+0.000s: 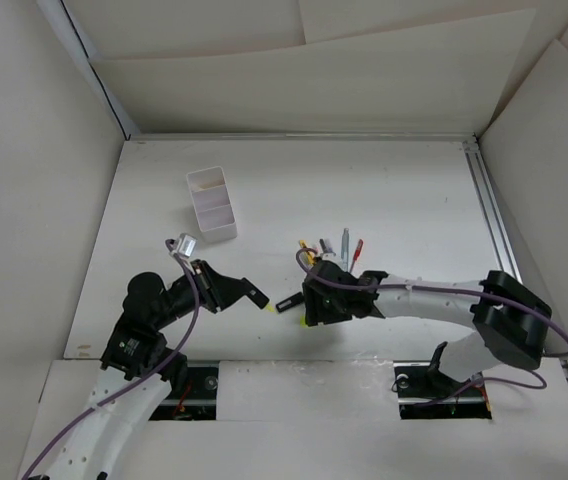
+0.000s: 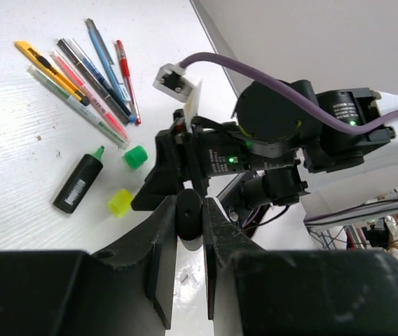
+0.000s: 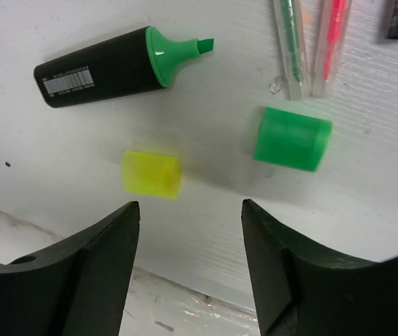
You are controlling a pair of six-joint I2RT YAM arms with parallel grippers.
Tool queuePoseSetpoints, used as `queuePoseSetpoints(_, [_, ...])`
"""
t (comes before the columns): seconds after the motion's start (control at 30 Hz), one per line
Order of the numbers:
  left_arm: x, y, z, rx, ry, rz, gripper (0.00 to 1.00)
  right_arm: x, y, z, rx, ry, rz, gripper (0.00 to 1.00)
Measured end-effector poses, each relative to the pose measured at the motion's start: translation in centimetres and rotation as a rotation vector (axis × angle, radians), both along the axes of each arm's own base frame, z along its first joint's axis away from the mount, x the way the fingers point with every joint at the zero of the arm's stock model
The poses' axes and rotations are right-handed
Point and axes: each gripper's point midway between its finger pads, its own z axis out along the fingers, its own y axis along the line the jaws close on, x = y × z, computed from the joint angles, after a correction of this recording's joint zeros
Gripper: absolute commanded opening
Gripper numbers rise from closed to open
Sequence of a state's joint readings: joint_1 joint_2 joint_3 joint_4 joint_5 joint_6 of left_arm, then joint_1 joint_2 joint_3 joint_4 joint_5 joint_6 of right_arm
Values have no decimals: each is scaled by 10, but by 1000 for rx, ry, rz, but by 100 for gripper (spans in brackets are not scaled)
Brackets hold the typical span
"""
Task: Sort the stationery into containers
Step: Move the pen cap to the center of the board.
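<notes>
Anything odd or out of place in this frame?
The green-tipped highlighter lies uncapped, with a green cap and a yellow cap loose beside it. Nothing looks spilled or damaged.

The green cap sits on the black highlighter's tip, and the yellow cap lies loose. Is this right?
No. The green cap lies loose too, apart from the black highlighter, whose green tip is bare; the right wrist view shows it. The yellow cap does lie loose.

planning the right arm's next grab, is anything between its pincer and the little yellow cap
Nothing visible does. The right pincer hangs open just short of the small translucent yellow plastic cap, only white table surface between them. The green plastic cap lies off to one side.
</notes>
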State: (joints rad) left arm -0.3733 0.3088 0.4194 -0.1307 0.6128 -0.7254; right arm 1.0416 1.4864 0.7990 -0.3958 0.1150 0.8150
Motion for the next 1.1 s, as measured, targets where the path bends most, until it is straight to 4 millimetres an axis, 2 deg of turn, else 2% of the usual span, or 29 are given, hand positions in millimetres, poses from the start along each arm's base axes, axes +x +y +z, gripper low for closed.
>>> queuePoseSetpoints(0.03, [0, 0, 1, 3, -1, 2, 0, -1, -4, 3, -5, -4, 1, 65])
queuePoseSetpoints(0.1, [2, 2, 5, 8, -7, 14, 0, -1, -6, 9, 1, -24, 16, 56])
queuePoseSetpoints(0.13, [3, 2, 10, 8, -16, 19, 0, -1, -7, 11, 2, -36, 28, 44])
queuePoseSetpoints(0.17, [3, 3, 13, 9, -22, 25, 0, -1, -9, 13, 0, -49, 43, 28])
queuePoseSetpoints(0.2, [4, 4, 16, 9, -29, 31, 0, -1, -11, 13, -3, -65, 67, 1])
queuePoseSetpoints(0.23, [4, 5, 19, 9, -37, 38, 0, -2, -14, 13, -10, -81, 91, 0])
queuePoseSetpoints(0.33, [6, 7, 22, 13, -43, 56, 0, -5, -20, 10, -28, -124, 174, 0])
queuePoseSetpoints(0.43, [9, 9, 17, 31, -13, 79, 0, -11, -16, 8, -40, -188, 281, 0])
queuePoseSetpoints(0.53, [13, 14, 18, 53, 14, 117, 0, -28, -1, 25, -41, -336, 400, 0])
queuePoseSetpoints(0.6, [14, 18, 28, 57, 9, 147, 0, -51, 15, 57, 36, -469, 476, 0])
queuePoseSetpoints(0.7, [15, 26, 50, 48, -31, 199, 0, -76, 22, 126, 232, -655, 480, 18])
queuePoseSetpoints(0.77, [15, 31, 63, 36, -62, 226, 0, -73, 11, 164, 342, -730, 394, 32])
queuePoseSetpoints(0.8, [15, 33, 66, 31, -72, 238, 0, -68, 2, 178, 382, -763, 349, 24])
queuePoseSetpoints(0.83, [15, 34, 68, 29, -78, 248, 0, -63, -7, 186, 405, -793, 311, 10])
queuePoseSetpoints(0.87, [16, 36, 68, 29, -77, 258, 0, -57, -15, 192, 420, -821, 279, 3])
queuePoseSetpoints(0.9, [16, 36, 67, 31, -72, 264, 0, -53, -22, 195, 422, -843, 258, 5])
queuePoseSetpoints(0.97, [17, 38, 64, 36, -57, 275, 0, -47, -27, 195, 388, -871, 244, 14])
queuePoseSetpoints(1.0, [17, 38, 63, 37, -51, 278, 0, -44, -26, 189, 342, -886, 250, 31])
queuePoseSetpoints(1.03, [17, 39, 62, 36, -46, 281, 0, -44, -25, 185, 320, -887, 256, 40])
queuePoseSetpoints(1.1, [18, 39, 61, 35, -40, 286, 0, -40, -16, 163, 207, -890, 290, 44])
